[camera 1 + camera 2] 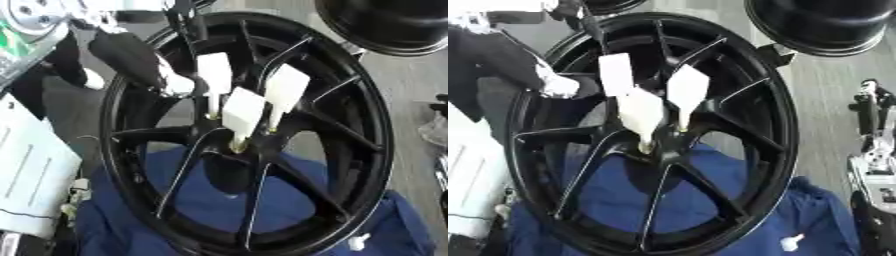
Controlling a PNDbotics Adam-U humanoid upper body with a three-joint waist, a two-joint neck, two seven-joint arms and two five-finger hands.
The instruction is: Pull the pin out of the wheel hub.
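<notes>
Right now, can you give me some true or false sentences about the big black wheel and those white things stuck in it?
1. Three white pins stick out of the wheel hub. True.
2. The wheel is red. False: it is black.
3. A blue cloth lies under the wheel. True.
4. All the pins have been pulled out. False: all three sit in the hub.
5. The robot's left hand is near the wheel's upper left. True.
6. The left hand is wrapped around a pin. False: it is beside the pins, holding none.
</notes>
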